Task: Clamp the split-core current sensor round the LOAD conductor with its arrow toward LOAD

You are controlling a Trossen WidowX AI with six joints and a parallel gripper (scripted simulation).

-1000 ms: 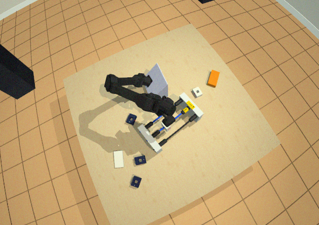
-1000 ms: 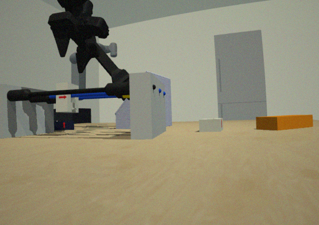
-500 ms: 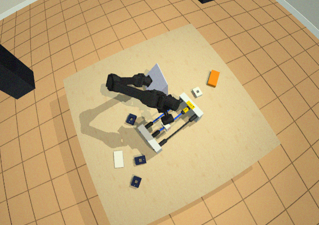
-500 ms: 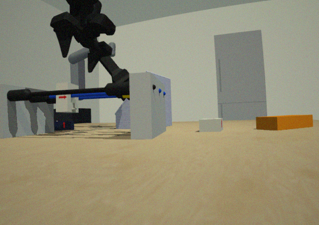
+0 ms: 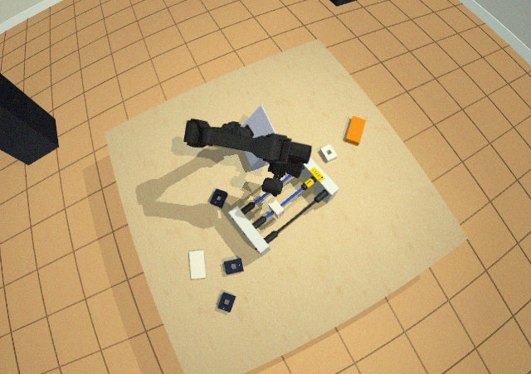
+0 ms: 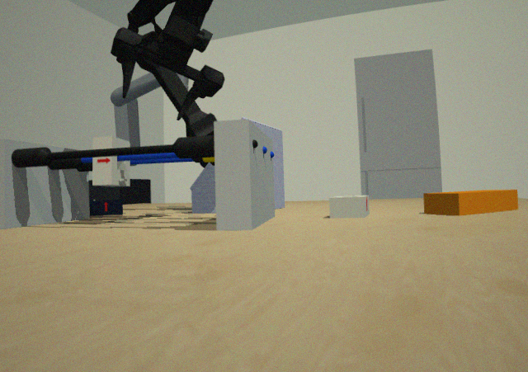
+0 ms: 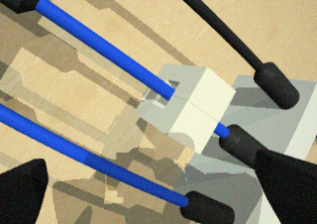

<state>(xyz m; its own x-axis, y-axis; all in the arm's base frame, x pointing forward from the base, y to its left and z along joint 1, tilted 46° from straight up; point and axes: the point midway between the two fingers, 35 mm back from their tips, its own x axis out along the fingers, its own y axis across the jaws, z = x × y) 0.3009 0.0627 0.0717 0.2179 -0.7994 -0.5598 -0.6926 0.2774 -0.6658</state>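
Observation:
The white sensor (image 5: 276,209) (image 6: 104,178) (image 7: 213,105) sits around the middle blue conductor (image 5: 291,196) (image 7: 104,48), near the post without the yellow marker. Its halves meet at a thin seam in the wrist view and it looks shut; the latch itself cannot be made out. Its red arrow (image 6: 103,160) points right in the exterior view, toward the post bearing the yellow marker (image 5: 317,173). A yellow tag (image 5: 309,183) is on the same conductor. My gripper (image 5: 283,177) (image 6: 152,107) (image 7: 153,167) is wide open and empty, above the conductors and apart from the sensor, tilted to its side.
White end posts (image 5: 323,182) (image 5: 250,231) hold the conductors. A black conductor (image 5: 295,219) runs beside the sensor. Dark blocks (image 5: 223,194) (image 5: 226,267) (image 5: 230,295), a white plate (image 5: 197,264), a white block (image 5: 329,158), an orange box (image 5: 355,130) and a grey panel (image 5: 259,123) stand around.

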